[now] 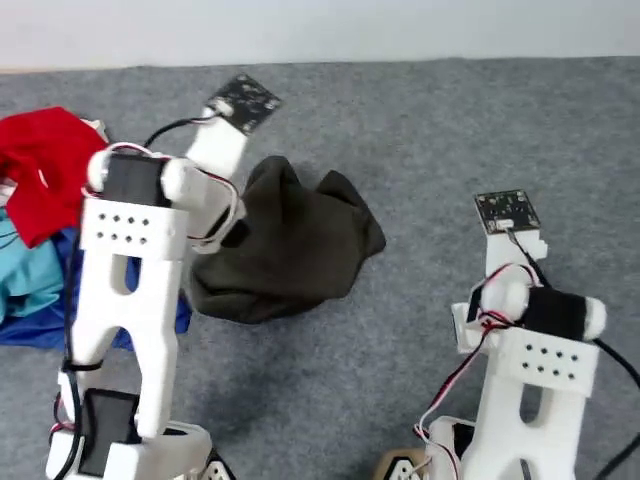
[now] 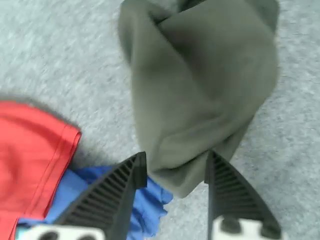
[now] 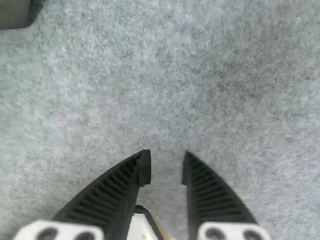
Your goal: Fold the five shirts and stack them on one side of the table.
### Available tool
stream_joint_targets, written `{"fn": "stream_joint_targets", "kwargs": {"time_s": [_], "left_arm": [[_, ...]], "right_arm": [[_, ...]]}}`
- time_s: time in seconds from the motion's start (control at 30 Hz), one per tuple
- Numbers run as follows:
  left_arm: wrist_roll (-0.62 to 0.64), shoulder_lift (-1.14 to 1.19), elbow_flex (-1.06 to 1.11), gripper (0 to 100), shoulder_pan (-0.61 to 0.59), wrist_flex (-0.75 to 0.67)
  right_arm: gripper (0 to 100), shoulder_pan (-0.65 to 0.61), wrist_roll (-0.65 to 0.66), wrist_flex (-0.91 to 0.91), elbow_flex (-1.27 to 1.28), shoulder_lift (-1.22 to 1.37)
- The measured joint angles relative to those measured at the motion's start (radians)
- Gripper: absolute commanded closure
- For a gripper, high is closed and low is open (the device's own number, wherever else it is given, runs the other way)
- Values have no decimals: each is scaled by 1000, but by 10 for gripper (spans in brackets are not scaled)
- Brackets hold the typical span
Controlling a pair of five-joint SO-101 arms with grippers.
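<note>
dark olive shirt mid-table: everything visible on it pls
The dark olive shirt is soft matte cloth, crumpled in a loose unfolded heap, lying on the grey table cover near mid-table. One corner sits below the open jaws of the left gripper; whether they touch it is unclear. Blue cloth lies beside that corner.

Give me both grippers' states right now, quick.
Left gripper: open, fingers above an edge of the dark shirt.
Right gripper: open, nothing between its fingers.

Shirts, 5 pcs: olive shirt (image 1: 290, 250), red shirt (image 1: 45, 165), blue shirt (image 1: 40, 325), teal shirt (image 1: 25, 275), white shirt. Hands, 2 pcs: left hand (image 2: 175, 167), right hand (image 3: 166, 165).
</note>
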Motion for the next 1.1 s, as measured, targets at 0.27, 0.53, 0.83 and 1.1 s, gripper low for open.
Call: {"fn": "stream_joint_targets", "kwargs": {"time_s": [0.27,0.53,0.83,1.1], "left_arm": [[0,0,0,804,84,0],[0,187,0,802,259,-48],[-61,443,0,800,434,-146],[-57,603,-2,800,451,-238]], "right_arm": [[923,-98,-25,-6,-138,204],[923,-97,-25,-6,-163,319],[924,9,-25,26,-163,319],[924,192,37,28,-164,319]]}}
